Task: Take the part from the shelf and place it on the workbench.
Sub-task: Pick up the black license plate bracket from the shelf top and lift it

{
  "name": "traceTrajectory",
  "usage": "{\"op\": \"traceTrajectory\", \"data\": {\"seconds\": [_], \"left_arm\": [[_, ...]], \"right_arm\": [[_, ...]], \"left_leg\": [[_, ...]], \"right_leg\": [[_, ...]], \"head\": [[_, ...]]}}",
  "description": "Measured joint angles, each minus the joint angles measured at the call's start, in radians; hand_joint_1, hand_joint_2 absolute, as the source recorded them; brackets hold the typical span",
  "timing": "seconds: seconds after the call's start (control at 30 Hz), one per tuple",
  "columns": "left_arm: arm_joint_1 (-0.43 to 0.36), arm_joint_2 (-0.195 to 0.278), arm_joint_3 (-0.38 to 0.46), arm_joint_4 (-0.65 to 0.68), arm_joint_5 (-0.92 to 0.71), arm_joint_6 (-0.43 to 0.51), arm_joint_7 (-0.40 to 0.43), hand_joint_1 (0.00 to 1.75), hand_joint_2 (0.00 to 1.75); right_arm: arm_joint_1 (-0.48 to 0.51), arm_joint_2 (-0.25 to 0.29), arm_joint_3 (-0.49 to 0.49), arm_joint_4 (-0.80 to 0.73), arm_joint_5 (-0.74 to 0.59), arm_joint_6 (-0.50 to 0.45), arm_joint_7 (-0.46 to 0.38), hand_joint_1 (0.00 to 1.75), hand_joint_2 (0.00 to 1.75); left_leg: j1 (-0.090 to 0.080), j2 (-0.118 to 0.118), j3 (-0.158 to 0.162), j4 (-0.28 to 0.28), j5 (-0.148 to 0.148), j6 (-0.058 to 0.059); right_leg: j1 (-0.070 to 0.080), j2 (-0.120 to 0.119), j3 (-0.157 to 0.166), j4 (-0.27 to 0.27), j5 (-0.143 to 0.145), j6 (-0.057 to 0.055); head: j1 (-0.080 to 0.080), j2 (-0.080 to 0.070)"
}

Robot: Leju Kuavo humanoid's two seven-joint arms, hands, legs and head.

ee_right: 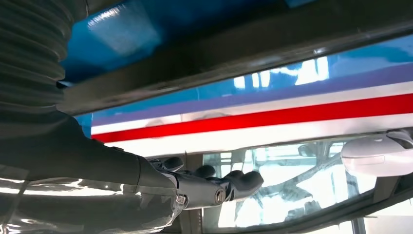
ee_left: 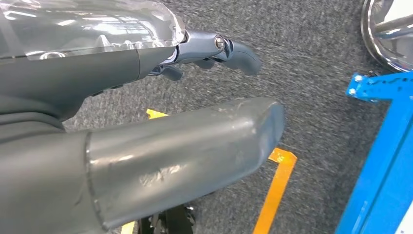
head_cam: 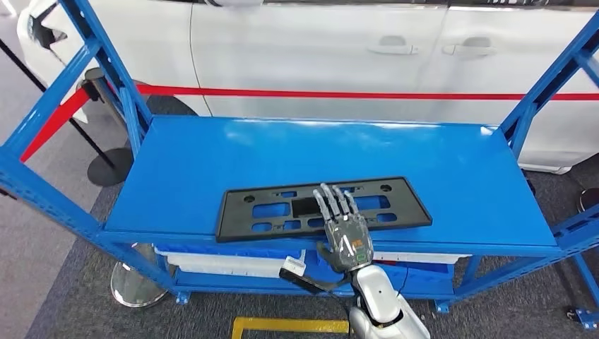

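A long flat black plastic part with several cut-outs lies near the front edge of the blue shelf. My right hand reaches up from below and is held above the part's middle, fingers stretched flat over it and thumb down at the shelf's front edge. In the right wrist view the hand shows straight fingers beside the part's dark edge. My left hand hangs over grey carpet, fingers apart and holding nothing.
Blue uprights frame the shelf on both sides. Behind it stand a white car and a red barrier tape. A white bin sits on the lower level. Yellow floor tape and a chrome post base lie below.
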Motion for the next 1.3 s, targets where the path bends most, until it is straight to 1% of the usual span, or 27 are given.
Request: {"op": "traceTrajectory", "data": {"seconds": [0.07,0.1,0.13,0.17,0.23,0.27,0.3,0.37,0.47,0.5,0.57,0.6,0.63,0.67,0.7,0.73,0.77,0.83,0.93,0.97,1.03,1.1,1.13,1.17,1.2,1.27,1.3], "left_arm": [[-0.001,0.0,0.003,0.0,0.008,0.001,0.0,0.0,0.0],[-0.001,-0.001,0.005,0.0,0.012,0.003,0.0,0.0,0.0],[-0.001,-0.002,0.007,0.0,0.015,0.007,-0.001,0.0,0.0],[-0.001,-0.004,0.009,0.0,0.017,0.013,-0.003,0.0,0.0],[-0.001,-0.007,0.015,0.0,0.017,0.022,-0.006,0.0,0.0],[-0.002,-0.009,0.017,0.0,0.018,0.025,-0.007,0.0,0.0],[-0.002,-0.01,0.02,0.0,0.018,0.029,-0.007,0.0,0.0],[-0.003,-0.012,0.023,0.0,0.017,0.039,-0.005,0.0,0.0],[-0.005,-0.016,0.023,0.0,0.014,0.042,-0.002,0.0,0.0],[-0.006,-0.016,0.023,0.0,0.012,0.041,-0.001,0.0,0.0],[-0.007,-0.017,0.023,0.0,0.008,0.04,0.002,0.0,0.0],[-0.007,-0.017,0.023,0.0,0.007,0.04,0.003,0.0,0.0],[-0.006,-0.017,0.024,0.0,0.007,0.04,0.004,0.0,0.0],[-0.006,-0.017,0.024,0.0,0.007,0.04,0.005,0.0,0.0],[-0.006,-0.017,0.024,0.0,0.007,0.039,0.005,0.0,0.0],[-0.006,-0.017,0.023,0.0,0.007,0.039,0.005,0.0,0.0],[-0.007,-0.017,0.023,0.0,0.007,0.038,0.005,0.0,0.0],[-0.011,-0.017,0.023,0.0,0.007,0.037,0.006,0.0,0.0],[-0.013,-0.018,0.024,0.0,0.009,0.036,0.006,0.0,0.0],[-0.013,-0.019,0.024,0.0,0.009,0.036,0.006,0.0,0.0],[-0.015,-0.021,0.024,0.0,0.01,0.037,0.006,0.0,0.0],[-0.016,-0.023,0.024,0.0,0.01,0.038,0.007,0.0,0.0],[-0.015,-0.023,0.024,0.0,0.01,0.038,0.007,0.0,0.0],[-0.015,-0.024,0.024,0.0,0.01,0.038,0.008,0.0,0.0],[-0.015,-0.025,0.024,0.0,0.01,0.038,0.008,0.0,0.0],[-0.016,-0.027,0.024,0.0,0.012,0.038,0.008,0.0,0.0],[-0.016,-0.029,0.024,0.0,0.012,0.038,0.008,0.0,0.0]], "right_arm": [[0.001,0.0,-0.003,0.002,-0.002,0.005,0.0,0.0,1.75],[0.003,0.0,-0.005,0.004,-0.003,0.007,0.001,0.0,1.75],[0.005,-0.001,-0.006,0.006,-0.005,0.009,0.001,0.0,1.75],[0.006,-0.001,-0.007,0.008,-0.007,0.011,0.001,0.0,1.75],[0.006,-0.001,-0.01,0.01,-0.012,0.011,0.001,0.0,1.75],[0.005,-0.001,-0.012,0.01,-0.014,0.012,0.001,0.0,1.75],[0.004,-0.001,-0.013,0.011,-0.015,0.012,0.001,0.0,1.75],[0.002,0.0,-0.015,0.012,-0.018,0.013,0.001,0.0,1.75],[-0.006,0.004,-0.018,0.015,-0.016,0.018,0.006,0.0,1.75],[-0.011,0.006,-0.019,0.019,-0.01,0.021,0.012,0.0,1.75],[-0.027,0.009,-0.02,0.034,0.008,0.028,0.027,0.0,1.75],[-0.035,0.009,-0.021,0.043,0.016,0.031,0.033,0.02,1.75],[-0.042,0.009,-0.022,0.051,0.02,0.034,0.038,0.42,1.75],[-0.048,0.009,-0.022,0.058,0.024,0.036,0.042,0.86,1.75],[-0.053,0.01,-0.023,0.064,0.03,0.041,0.046,1.29,1.75],[-0.06,0.01,-0.023,0.07,0.039,0.049,0.051,1.71,1.75],[-0.07,0.011,-0.023,0.078,0.05,0.062,0.058,1.75,1.75],[-0.094,0.011,-0.023,0.097,0.067,0.091,0.068,1.75,1.75],[-0.121,0.011,-0.023,0.12,0.075,0.116,0.072,1.75,1.75],[-0.127,0.012,-0.023,0.125,0.076,0.12,0.072,1.75,1.75],[-0.135,0.012,-0.022,0.134,0.077,0.123,0.072,1.75,1.75],[-0.139,0.011,-0.022,0.143,0.077,0.125,0.072,1.75,1.75],[-0.139,0.011,-0.022,0.148,0.078,0.125,0.072,1.75,1.75],[-0.139,0.011,-0.021,0.151,0.079,0.126,0.072,1.75,1.75],[-0.141,0.011,-0.02,0.154,0.08,0.127,0.071,1.75,1.75],[-0.147,0.011,-0.017,0.157,0.08,0.13,0.071,1.74,1.75],[-0.15,0.011,-0.017,0.159,0.079,0.133,0.071,1.74,1.75]], "left_leg": [[0.0,0.001,0.006,-0.002,-0.005,0.007],[0.0,0.0,0.009,-0.001,-0.009,0.008],[0.0,0.0,0.014,-0.001,-0.012,0.007],[0.0,-0.001,0.02,-0.001,-0.017,0.006],[0.0,-0.003,0.034,0.0,-0.027,0.0],[-0.002,-0.004,0.038,0.001,-0.033,-0.005],[-0.004,-0.004,0.04,0.002,-0.037,-0.011],[-0.006,-0.004,0.041,0.001,-0.043,-0.024],[-0.002,-0.002,0.038,0.022,-0.064,-0.04],[-0.001,-0.001,0.021,0.063,-0.087,-0.044],[0.0,-0.001,-0.046,0.194,-0.145,-0.049],[0.001,-0.001,-0.079,0.253,-0.163,-0.051],[0.001,-0.001,-0.101,0.284,-0.163,-0.051],[0.0,-0.001,-0.103,0.276,-0.142,-0.05],[0.0,-0.001,-0.087,0.231,-0.106,-0.048],[0.0,-0.001,-0.059,0.163,-0.063,-0.044],[-0.002,-0.001,-0.032,0.097,-0.033,-0.039],[-0.007,-0.001,-0.003,0.023,-0.011,-0.029],[-0.006,-0.002,0.0,0.008,-0.008,-0.012],[-0.004,-0.002,0.002,0.003,-0.005,-0.005],[0.0,-0.001,0.006,-0.004,0.0,0.004],[-0.001,-0.001,0.005,-0.004,0.0,0.007],[-0.001,-0.001,0.005,-0.004,-0.001,0.007],[-0.001,-0.001,0.007,-0.003,-0.002,0.006],[-0.001,-0.002,0.009,-0.003,-0.003,0.005],[-0.002,-0.005,0.015,-0.002,-0.008,0.0],[-0.004,-0.006,0.016,-0.001,-0.01,-0.005]], "right_leg": [[-0.005,0.0,-0.075,0.127,-0.048,0.009],[-0.007,0.0,-0.112,0.18,-0.058,0.011],[-0.009,0.0,-0.134,0.201,-0.049,0.013],[-0.011,-0.001,-0.138,0.187,-0.02,0.013],[-0.014,-0.002,-0.095,0.066,0.066,0.009],[-0.012,-0.002,-0.069,0.004,0.095,0.005],[-0.01,-0.002,-0.052,-0.037,0.109,0.001],[-0.005,0.001,-0.043,-0.06,0.104,-0.009],[-0.009,0.003,-0.033,-0.072,0.102,-0.027],[-0.011,0.002,-0.028,-0.076,0.102,-0.033],[-0.009,0.0,-0.024,-0.077,0.098,-0.04],[-0.007,0.0,-0.023,-0.077,0.097,-0.042],[-0.005,0.0,-0.021,-0.076,0.095,-0.043],[-0.004,0.0,-0.018,-0.076,0.093,-0.044],[-0.003,0.001,-0.014,-0.075,0.09,-0.043],[-0.003,0.002,-0.01,-0.073,0.087,-0.042],[0.0,0.002,-0.008,-0.071,0.084,-0.039],[0.002,0.004,-0.01,-0.067,0.081,-0.031],[0.003,0.005,-0.014,-0.067,0.081,-0.016],[0.002,0.004,-0.018,-0.054,0.071,-0.01],[-0.001,0.002,-0.058,0.03,0.021,0.001],[-0.006,0.002,-0.125,0.16,-0.035,0.008],[-0.007,0.002,-0.147,0.2,-0.042,0.011],[-0.009,0.002,-0.153,0.205,-0.03,0.012],[-0.01,0.001,-0.138,0.17,0.0,0.011],[-0.01,0.001,-0.071,0.033,0.07,0.004],[-0.008,0.002,-0.044,-0.025,0.09,-0.001]], "head": [[0.002,0.0],[0.003,0.0],[0.003,0.0],[0.003,0.0],[0.003,0.0],[0.003,0.0],[0.003,0.0],[0.002,0.0],[0.0,0.0],[-0.001,0.0],[-0.005,0.0],[-0.005,0.0],[-0.005,0.0],[-0.005,0.0],[-0.005,0.0],[-0.005,0.0],[-0.005,0.0],[-0.004,0.0],[-0.004,0.0],[-0.003,0.0],[0.0,0.0],[0.003,0.0],[0.003,0.0],[0.003,0.0],[0.003,0.0],[0.003,0.0],[0.003,0.0]]}}
